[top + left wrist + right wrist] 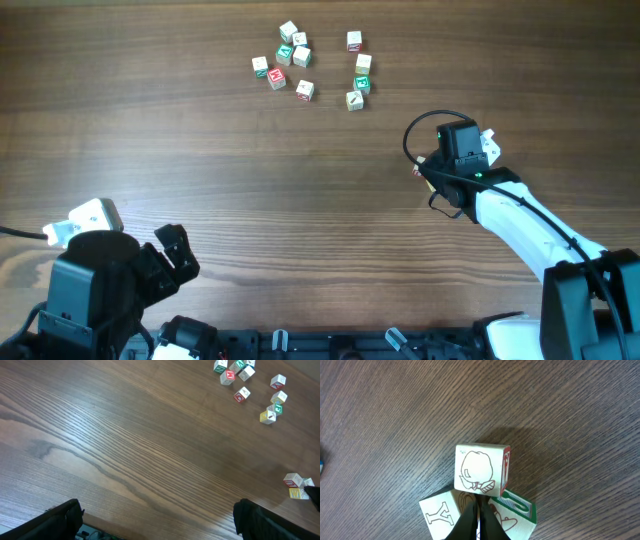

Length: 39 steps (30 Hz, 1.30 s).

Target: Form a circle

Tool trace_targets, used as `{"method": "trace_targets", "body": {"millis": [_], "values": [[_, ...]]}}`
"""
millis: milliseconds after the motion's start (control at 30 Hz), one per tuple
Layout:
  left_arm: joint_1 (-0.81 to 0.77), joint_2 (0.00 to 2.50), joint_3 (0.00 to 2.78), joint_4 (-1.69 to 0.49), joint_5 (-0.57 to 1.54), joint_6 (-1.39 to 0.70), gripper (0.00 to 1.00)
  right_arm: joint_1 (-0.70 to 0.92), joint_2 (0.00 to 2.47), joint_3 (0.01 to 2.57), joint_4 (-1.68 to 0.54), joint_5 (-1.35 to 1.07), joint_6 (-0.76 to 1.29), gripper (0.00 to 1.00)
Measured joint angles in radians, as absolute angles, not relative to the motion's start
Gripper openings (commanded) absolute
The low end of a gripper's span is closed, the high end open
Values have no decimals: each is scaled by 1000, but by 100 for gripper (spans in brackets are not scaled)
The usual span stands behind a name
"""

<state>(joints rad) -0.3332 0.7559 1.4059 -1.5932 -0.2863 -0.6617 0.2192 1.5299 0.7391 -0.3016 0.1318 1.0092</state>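
Several small pale cubes with red or green faces lie at the far middle of the table, as a loose cluster (285, 58) and a short column (358, 72); they form no ring. The left wrist view shows them top right (240, 377). Three more cubes sit under my right gripper (424, 165): one with a red drawing (479, 470), a Y cube (439, 516) and a green-edged cube (519, 516). My right gripper (479, 522) is shut, its tips wedged down between these three, holding none. My left gripper (160, 522) stands wide open over bare wood, near the front left (172, 258).
The wooden table (250, 180) has a broad bare stretch between my left arm and the cubes. From the left wrist, the three cubes by my right gripper show at the right edge (296, 485). A black cable loops above my right wrist (430, 122).
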Motion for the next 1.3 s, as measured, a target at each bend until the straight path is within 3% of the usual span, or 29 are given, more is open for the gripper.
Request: {"method": "trace_targets", "body": {"millis": [667, 833, 1000, 1300], "values": [[-333, 756, 1406, -1593, -286, -662, 100, 219, 1529, 739, -268, 131, 993, 4], [-333, 756, 1406, -1592, -286, -662, 100, 219, 1435, 742, -348, 141, 990, 4], [-334, 756, 1406, -1593, -286, -662, 100, 219, 1380, 731, -500, 220, 1137, 4], [-334, 756, 1406, -1593, -286, -664, 100, 219, 1471, 705, -406, 230, 1263, 5]]}}
